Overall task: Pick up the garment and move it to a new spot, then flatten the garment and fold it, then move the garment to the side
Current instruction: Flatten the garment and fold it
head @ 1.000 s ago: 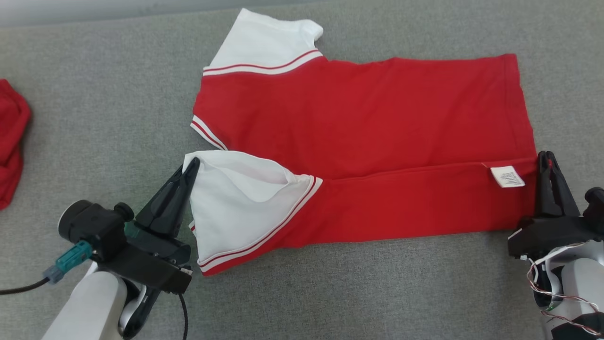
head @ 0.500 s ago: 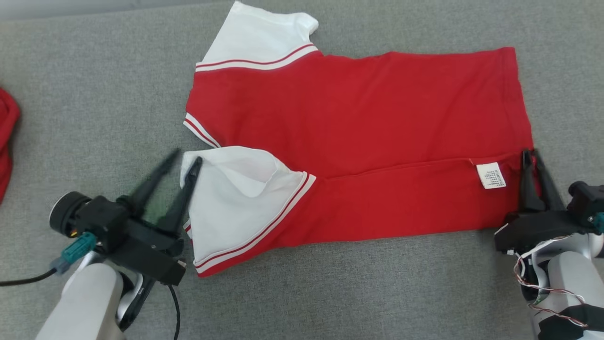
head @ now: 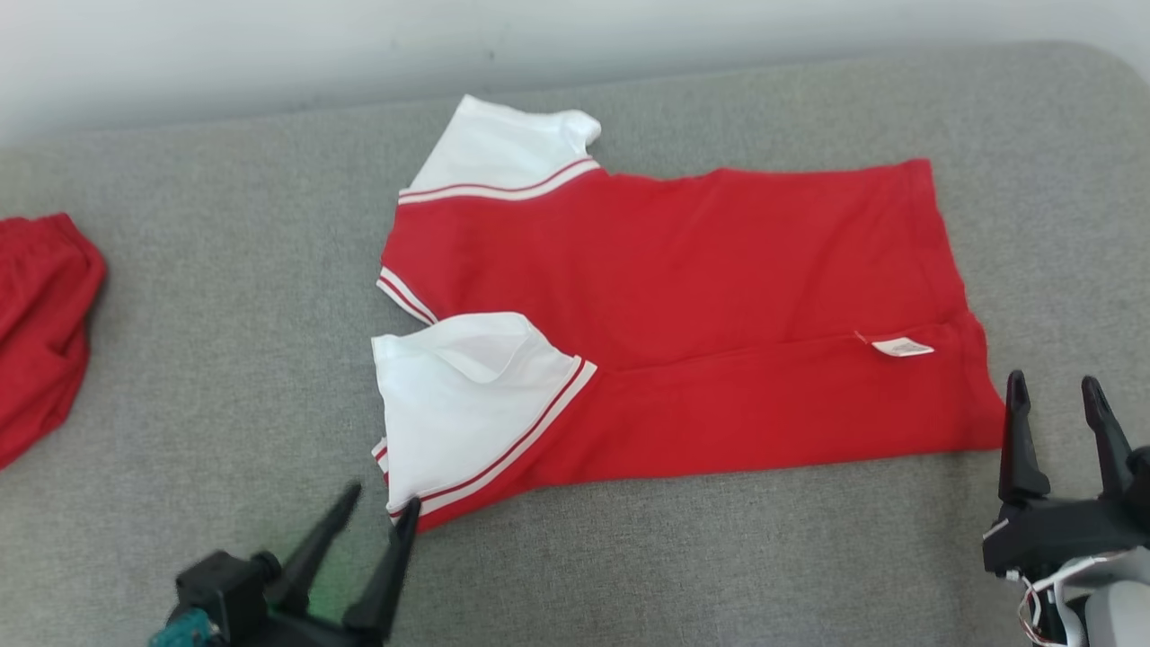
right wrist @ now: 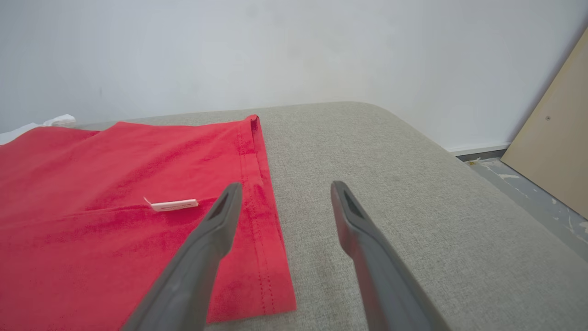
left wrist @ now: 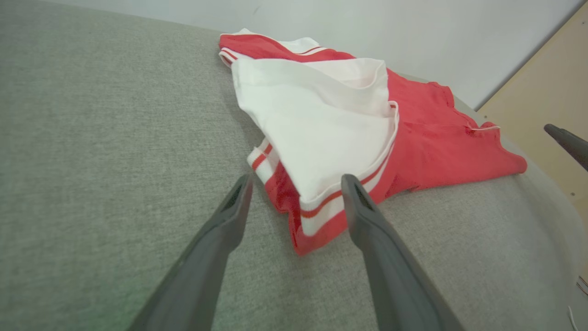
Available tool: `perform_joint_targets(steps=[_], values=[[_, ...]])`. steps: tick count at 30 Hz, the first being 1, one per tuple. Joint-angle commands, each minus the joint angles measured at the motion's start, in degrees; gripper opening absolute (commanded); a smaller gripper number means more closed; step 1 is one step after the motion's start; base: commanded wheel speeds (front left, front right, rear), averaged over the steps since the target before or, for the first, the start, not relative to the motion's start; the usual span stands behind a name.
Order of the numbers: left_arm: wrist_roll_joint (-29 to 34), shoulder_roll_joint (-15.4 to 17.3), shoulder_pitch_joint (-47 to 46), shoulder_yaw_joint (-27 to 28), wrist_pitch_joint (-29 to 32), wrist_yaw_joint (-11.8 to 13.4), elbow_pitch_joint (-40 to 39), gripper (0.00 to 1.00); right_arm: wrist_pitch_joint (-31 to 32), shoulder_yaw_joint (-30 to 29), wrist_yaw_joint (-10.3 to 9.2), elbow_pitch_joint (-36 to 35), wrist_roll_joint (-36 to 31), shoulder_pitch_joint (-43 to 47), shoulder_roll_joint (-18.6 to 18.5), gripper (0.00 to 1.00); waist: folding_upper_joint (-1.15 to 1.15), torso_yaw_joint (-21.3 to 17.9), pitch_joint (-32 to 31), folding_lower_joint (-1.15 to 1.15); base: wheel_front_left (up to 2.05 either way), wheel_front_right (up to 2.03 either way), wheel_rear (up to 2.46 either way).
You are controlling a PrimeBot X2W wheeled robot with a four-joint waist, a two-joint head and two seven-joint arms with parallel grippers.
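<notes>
Grey fabric covers the worktop (head: 225, 270), which runs back to a pale wall (head: 269, 54). A red garment (head: 683, 288) lies spread flat near the middle, its near long edge folded over onto the body, so that a white label (head: 901, 347) shows along the fold line. Its white sleeve (head: 458, 395) with red stripes lies on top at the near left corner, slightly puffed open, and the other sleeve (head: 503, 148) points toward the wall. The left claw (head: 384, 496) sits low at the sleeve's near corner with both fingers spread wide and nothing between them. In the wrist view this claw (left wrist: 297, 179) frames the striped cuff, one finger just beside it, though I cannot tell whether it touches the cloth. The right claw (head: 1052, 379) stands just off the garment's near right hem corner, also fully spread and empty. From its own wrist the right claw (right wrist: 285, 185) straddles the stitched hem edge and bare worktop. Another red cloth (head: 40, 323) lies bunched at the far left edge, well apart
</notes>
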Motion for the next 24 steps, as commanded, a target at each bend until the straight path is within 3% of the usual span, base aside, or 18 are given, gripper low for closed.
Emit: perform_joint_targets(steps=[1,5,13,14,16,17,18,24], values=[[-0.97,0.1,1.54,-0.27,1.18,0.48,-0.54,1.0,0.0,-0.01,-0.06,-0.43,0.78,1.15,-0.12,1.0,0.0,0.05,-2.12,0.01,0.0,0.0,0.0],[-2.15,-0.14,3.57,-0.61,5.33,2.14,-0.94,1.0,0.0,0.96,-0.06,-0.29,1.54,2.3,-0.28,1.0,0.0,-0.17,-2.48,0.01,0.0,0.0,0.0],[-3.3,-0.27,1.82,-1.29,8.06,2.26,-0.39,1.0,0.0,4.12,-0.06,2.14,3.68,1.54,-0.58,1.0,0.0,-0.5,-2.28,0.01,0.0,0.0,0.0],[-3.33,-0.25,1.38,-1.54,8.31,2.12,-0.17,0.93,0.0,4.59,-0.06,2.72,4.17,1.34,-0.7,1.0,0.0,-0.56,-2.2,0.01,0.0,0.0,0.0],[-3.12,-0.08,0.65,-1.55,8.3,2.11,0.32,0.46,0.0,5.41,-0.06,4.07,5.18,0.85,-1.12,1.0,0.0,-0.69,-2.0,0.01,0.0,0.0,0.0],[-3.15,-0.1,0.42,-1.63,8.14,2.03,0.52,0.11,0.0,5.95,-0.06,5.13,5.9,0.59,-1.25,1.0,0.0,-0.76,-1.94,0.01,0.0,0.0,0.0],[-3.0,0.0,0.19,-1.72,8.04,1.95,0.7,0.0,0.0,6.45,-0.06,6.2,6.78,0.25,-1.37,1.0,0.0,-0.83,-1.9,0.01,0.0,0.0,0.0],[-3.49,0.43,-0.22,-2.13,7.55,1.74,1.06,0.0,0.0,9.03,-0.06,12.85,12.16,-3.52,-2.03,1.0,0.0,-1.11,-1.6,0.01,0.0,0.0,0.0]])
